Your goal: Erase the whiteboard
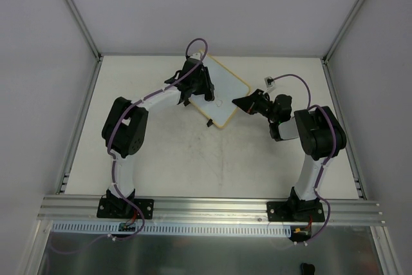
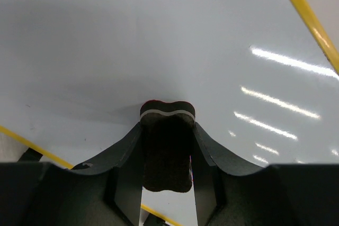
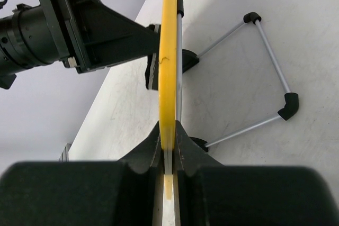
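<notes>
1 fuzzy dark eraser [image 2: 167,154], in left tool [image 2: 167,126], touches glossy whiteboard [image 2: 159,35].

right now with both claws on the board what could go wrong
1. The right claw pinches only the thin yellow edge of the whiteboard. The eraser's sideways push could twist the board or slip it out of that grip.
2. The left claw holds the eraser with its long flat face appearing to touch the board, so pressure might slide it back into the claw.
</notes>
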`<action>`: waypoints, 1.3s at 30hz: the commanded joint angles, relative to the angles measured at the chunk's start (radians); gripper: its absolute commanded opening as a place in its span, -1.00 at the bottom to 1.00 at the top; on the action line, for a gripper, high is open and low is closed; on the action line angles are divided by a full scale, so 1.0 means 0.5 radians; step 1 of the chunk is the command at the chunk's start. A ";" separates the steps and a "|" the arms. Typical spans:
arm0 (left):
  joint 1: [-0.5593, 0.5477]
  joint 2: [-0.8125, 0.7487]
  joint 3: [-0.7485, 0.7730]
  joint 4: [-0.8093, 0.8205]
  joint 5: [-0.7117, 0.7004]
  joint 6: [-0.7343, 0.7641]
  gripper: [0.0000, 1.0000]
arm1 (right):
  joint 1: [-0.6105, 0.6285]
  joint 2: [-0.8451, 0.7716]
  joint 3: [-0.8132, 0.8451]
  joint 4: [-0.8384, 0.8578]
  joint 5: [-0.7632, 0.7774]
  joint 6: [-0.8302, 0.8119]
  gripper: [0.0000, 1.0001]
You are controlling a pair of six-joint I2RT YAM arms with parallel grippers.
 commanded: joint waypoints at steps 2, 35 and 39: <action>0.028 0.041 0.070 0.085 -0.080 0.072 -1.00 | 0.056 -0.083 0.032 0.483 -0.155 -0.040 -1.00; -0.316 -0.156 -0.572 0.444 -0.117 -0.067 -1.00 | 0.056 -0.089 0.020 0.486 -0.161 -0.040 -1.00; -0.267 -0.137 -0.287 0.337 -0.132 0.026 -1.00 | 0.056 -0.092 0.023 0.483 -0.161 -0.037 -1.00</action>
